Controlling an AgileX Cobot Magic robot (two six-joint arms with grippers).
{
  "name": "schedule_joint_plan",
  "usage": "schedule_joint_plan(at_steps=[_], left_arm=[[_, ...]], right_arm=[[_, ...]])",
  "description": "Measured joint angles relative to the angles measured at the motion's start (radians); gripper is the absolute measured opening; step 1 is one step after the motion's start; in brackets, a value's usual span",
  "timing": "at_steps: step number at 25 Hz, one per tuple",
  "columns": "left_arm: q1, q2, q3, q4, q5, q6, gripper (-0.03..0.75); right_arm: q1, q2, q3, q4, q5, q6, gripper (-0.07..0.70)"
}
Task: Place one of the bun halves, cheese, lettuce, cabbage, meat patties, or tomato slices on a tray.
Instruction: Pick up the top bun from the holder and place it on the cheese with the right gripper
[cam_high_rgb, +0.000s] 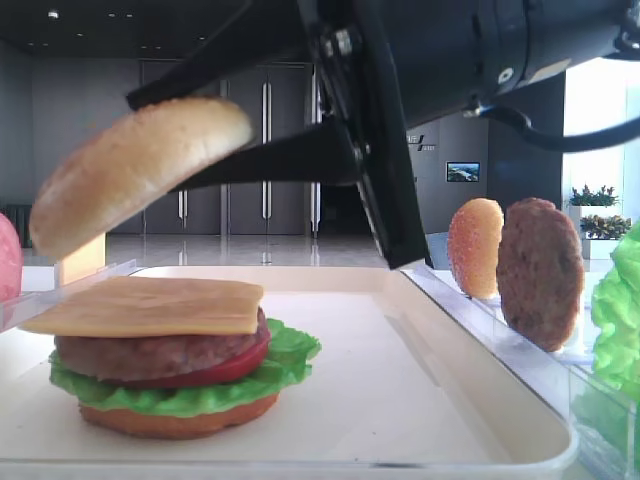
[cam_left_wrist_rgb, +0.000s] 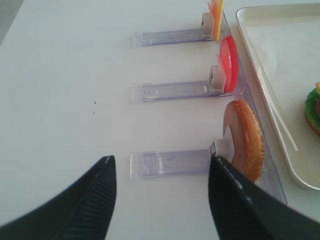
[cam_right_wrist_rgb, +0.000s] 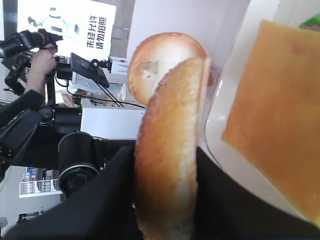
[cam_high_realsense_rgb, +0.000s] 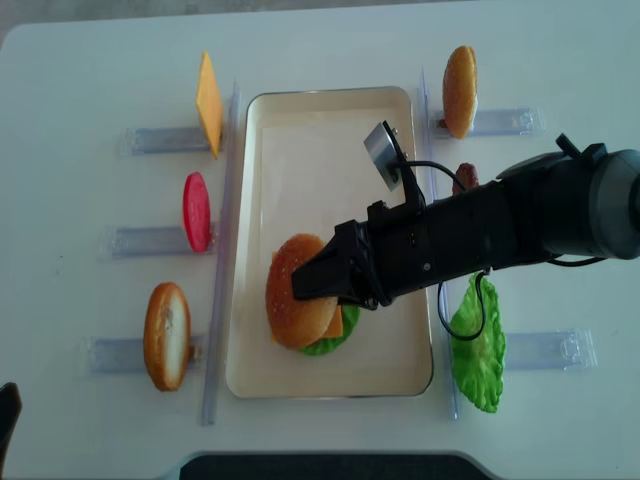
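A cream-white rectangular tray with a low rim sits mid-table. On it stands a part-built burger: flat orange-brown bottom bun, ruffled green lettuce, red tomato slice, dark-brown meat patty and a square yellow-orange cheese slice on top.

The black right gripper is clamped on a domed golden-brown bun top, holding it tilted in the air above the cheese, not yet touching. Judging by this, only lowering and releasing the bun remains.

Clear plastic racks flank the tray, holding spare pieces: another bun, tomato, cheese, a bun, a patty, lettuce. None block the way down.

The left gripper hovers apart, fingers spread and empty.
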Motion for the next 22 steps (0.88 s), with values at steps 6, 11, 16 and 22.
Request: schedule_joint_plan(at_steps=[6,11,16,22], left_arm=[[0.0,0.0,0.0,0.0,0.0,0.0,0.45],[0.0,0.0,0.0,0.0,0.0,0.0,0.45],[0.0,0.0,0.0,0.0,0.0,0.0,0.45],[0.0,0.0,0.0,0.0,0.0,0.0,0.45]], right_arm=[[0.0,0.039,-0.023,0.0,-0.011,0.0,0.236],[0.0,0.04,-0.03,0.001,-0.024,0.0,0.236],[0.0,0.046,-0.03,0.001,-0.059,0.0,0.236],[0.0,0.046,-0.03,0.001,-0.067,0.0,0.236]])
